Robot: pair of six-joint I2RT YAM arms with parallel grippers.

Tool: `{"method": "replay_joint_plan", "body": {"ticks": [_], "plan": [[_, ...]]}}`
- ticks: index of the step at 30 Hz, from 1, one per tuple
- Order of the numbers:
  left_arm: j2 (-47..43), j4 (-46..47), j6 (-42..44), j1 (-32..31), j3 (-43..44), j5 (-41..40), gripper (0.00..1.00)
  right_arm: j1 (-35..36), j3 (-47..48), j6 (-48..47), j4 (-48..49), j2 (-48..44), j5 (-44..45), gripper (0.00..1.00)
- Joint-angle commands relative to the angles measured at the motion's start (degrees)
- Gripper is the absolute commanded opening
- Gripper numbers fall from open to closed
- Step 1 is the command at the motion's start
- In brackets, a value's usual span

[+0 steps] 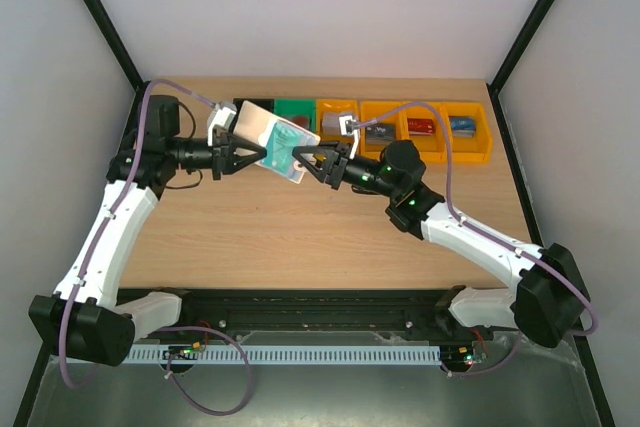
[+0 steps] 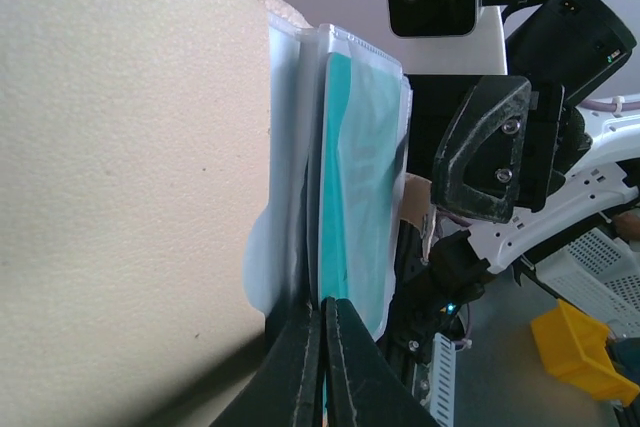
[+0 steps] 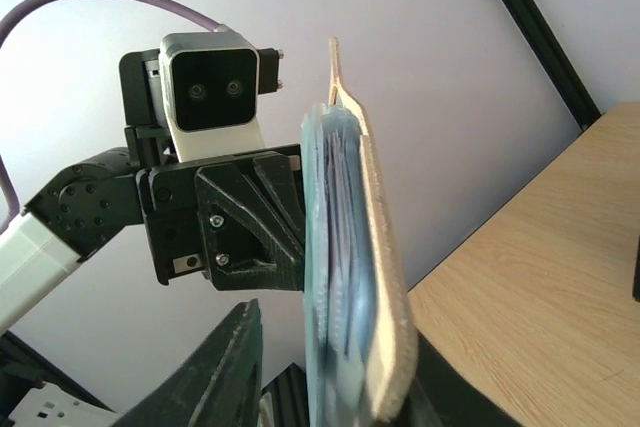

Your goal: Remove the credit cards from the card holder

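Observation:
The card holder [image 1: 262, 127] hangs in the air above the back of the table, opened, with its pale sleeves facing up. A teal credit card [image 1: 285, 145] shows inside one sleeve. My left gripper [image 1: 243, 155] is shut on the holder's left side. In the left wrist view the jaws [image 2: 325, 312] pinch the edge of the teal card [image 2: 350, 197], and the cream cover [image 2: 130, 177] fills the left. My right gripper [image 1: 306, 160] is open, straddling the holder's right edge. In the right wrist view the holder [image 3: 385, 277] stands edge-on between its fingers [image 3: 225, 367], with a gap on the left.
A row of bins runs along the table's back edge: a black one [image 1: 246, 104], a green one [image 1: 297, 109] and several orange ones [image 1: 480, 137]. Small items lie in the orange bins: grey [image 1: 380, 131], red [image 1: 421, 127] and blue [image 1: 462, 125].

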Motion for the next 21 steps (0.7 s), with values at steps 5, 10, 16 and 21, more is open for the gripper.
{"method": "replay_joint_plan", "body": {"ticks": [5, 10, 16, 21], "plan": [[-1.00, -0.69, 1.82, 1.19, 0.50, -0.41, 0.02, -0.65, -0.25, -1.02, 0.08, -2.04, -1.76, 0.12], [-1.30, -1.21, 2.31, 1.90, 1.22, -1.68, 0.02, -1.11, -0.17, -1.71, -1.68, -2.64, -1.54, 0.02], [-1.09, -2.06, 4.21, 4.61, 2.08, -2.32, 0.02, -2.03, -0.22, -4.06, -5.41, -4.27, -1.20, 0.02], [-0.85, -2.07, 5.11, 5.05, 1.98, -2.23, 0.02, -2.49, 0.55, -4.68, -7.68, -4.45, -1.69, 0.02]]}}
